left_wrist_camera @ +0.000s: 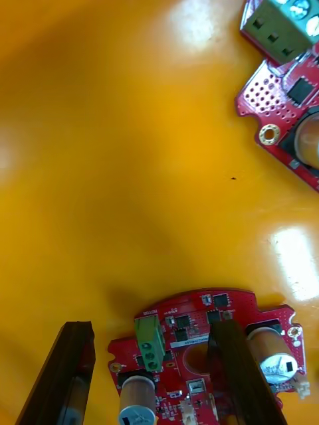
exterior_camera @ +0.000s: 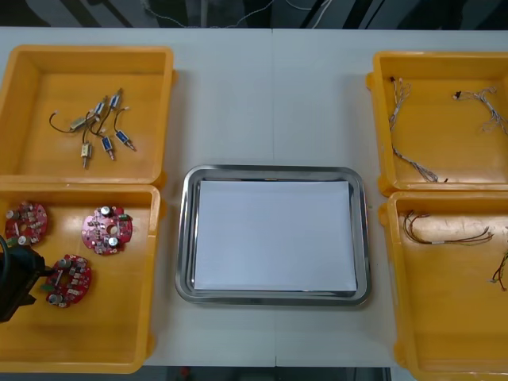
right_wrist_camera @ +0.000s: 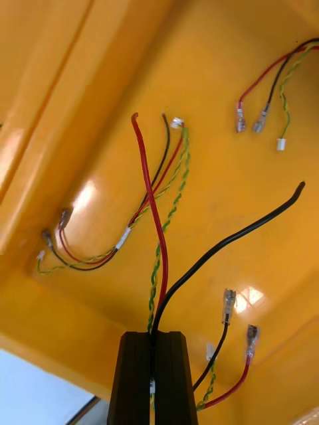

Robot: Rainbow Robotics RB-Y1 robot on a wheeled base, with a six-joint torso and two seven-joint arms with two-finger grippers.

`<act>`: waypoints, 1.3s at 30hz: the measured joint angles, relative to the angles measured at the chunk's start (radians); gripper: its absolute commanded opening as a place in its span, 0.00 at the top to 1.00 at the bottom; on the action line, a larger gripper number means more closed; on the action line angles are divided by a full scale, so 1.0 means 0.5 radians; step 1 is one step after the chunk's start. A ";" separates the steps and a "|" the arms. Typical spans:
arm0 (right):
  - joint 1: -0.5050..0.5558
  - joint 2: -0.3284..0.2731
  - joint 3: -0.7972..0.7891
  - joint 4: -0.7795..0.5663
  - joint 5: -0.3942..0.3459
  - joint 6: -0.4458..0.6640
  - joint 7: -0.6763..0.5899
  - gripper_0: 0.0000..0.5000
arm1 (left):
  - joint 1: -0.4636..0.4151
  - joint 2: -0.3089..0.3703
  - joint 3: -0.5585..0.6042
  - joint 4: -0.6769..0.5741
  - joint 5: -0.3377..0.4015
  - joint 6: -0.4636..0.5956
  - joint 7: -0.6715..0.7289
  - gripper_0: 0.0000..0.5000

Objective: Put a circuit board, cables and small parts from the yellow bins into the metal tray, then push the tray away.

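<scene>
Left pincer spread over circuit board (yellow bin), right pincer clamped on cables, seemingly lengthwise along fingers.

The right pincer is clamping a cable bundle over the orange bin floor, fingers nearly together. Red, black and twisted green-yellow strands are rising from between them. A second bundle is lying beyond, and a third bundle farther off. Pale worktop is showing past the bin wall.
</scene>
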 measured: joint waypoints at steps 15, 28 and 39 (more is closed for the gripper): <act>-0.039 -0.570 0.103 -0.286 -0.520 0.001 0.151 1.00 | 0.029 -0.018 -0.016 -0.001 -0.019 -0.059 0.000 0.00; -0.276 -0.659 0.468 -0.561 -0.654 0.002 0.258 1.00 | 0.031 -0.021 -0.050 -0.001 -0.049 -0.060 0.000 1.00; -0.567 -0.730 0.821 -0.585 -0.697 -0.014 0.576 1.00 | 0.034 -0.022 -0.054 -0.007 -0.049 -0.064 0.000 1.00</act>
